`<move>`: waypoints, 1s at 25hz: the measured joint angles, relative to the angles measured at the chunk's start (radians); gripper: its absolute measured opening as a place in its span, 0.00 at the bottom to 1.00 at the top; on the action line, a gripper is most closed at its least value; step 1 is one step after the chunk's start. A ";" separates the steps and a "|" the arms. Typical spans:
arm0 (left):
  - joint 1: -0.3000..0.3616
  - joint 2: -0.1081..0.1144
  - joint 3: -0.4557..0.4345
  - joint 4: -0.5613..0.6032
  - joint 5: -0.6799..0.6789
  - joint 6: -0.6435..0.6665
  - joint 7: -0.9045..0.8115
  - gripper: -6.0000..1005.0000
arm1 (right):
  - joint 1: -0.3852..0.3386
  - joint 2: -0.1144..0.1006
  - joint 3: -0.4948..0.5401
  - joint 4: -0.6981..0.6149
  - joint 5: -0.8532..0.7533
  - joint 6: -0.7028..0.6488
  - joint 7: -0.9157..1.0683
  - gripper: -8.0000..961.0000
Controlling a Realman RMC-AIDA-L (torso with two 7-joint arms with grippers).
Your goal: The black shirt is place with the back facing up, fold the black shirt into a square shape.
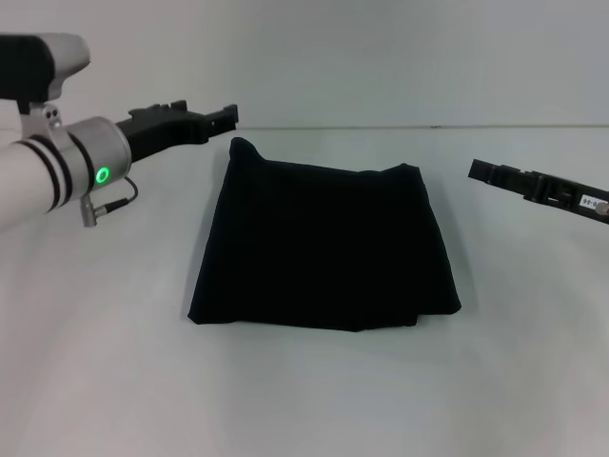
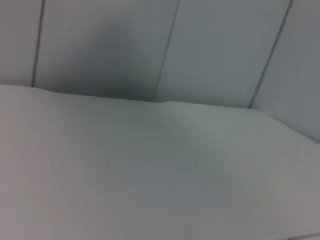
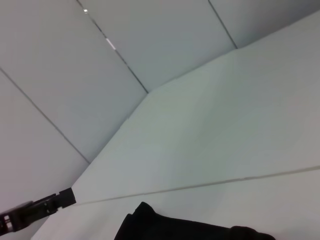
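The black shirt (image 1: 324, 248) is lying in the middle of the white desk (image 1: 304, 400), folded into a compact, roughly square bundle with its far left corner poking up a little and a layered edge showing along the near right side. The left tool (image 1: 214, 119) is hovering above the desk just beyond the shirt's far left corner, apart from the fabric and grasping nothing; whether it is released or clenched I cannot tell. The right tool (image 1: 490, 173) is hanging off the shirt's right side, well clear of it, also carrying nothing, its state likewise unclear. In the right wrist view, the shirt's raised corner (image 3: 145, 210) is peeking in.
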 joint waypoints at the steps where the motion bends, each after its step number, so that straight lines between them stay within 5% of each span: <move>1: 0.004 0.001 -0.011 0.001 0.000 0.032 0.000 0.67 | -0.002 0.000 0.000 0.000 0.002 -0.007 -0.015 0.81; 7: 0.044 0.013 -0.107 0.005 0.003 0.304 0.014 0.89 | -0.006 0.012 0.000 0.000 0.007 -0.038 -0.117 0.83; 11: 0.066 0.017 -0.114 0.006 0.008 0.457 0.062 0.89 | -0.006 0.042 0.000 0.006 0.032 -0.036 -0.234 0.97; 15: 0.088 0.007 -0.108 0.004 0.010 0.517 0.115 0.89 | -0.007 0.064 -0.004 0.022 0.074 -0.039 -0.333 0.97; 25: 0.109 -0.004 -0.101 -0.004 0.093 0.567 0.164 0.89 | 0.001 0.059 -0.059 0.025 0.075 -0.043 -0.351 0.96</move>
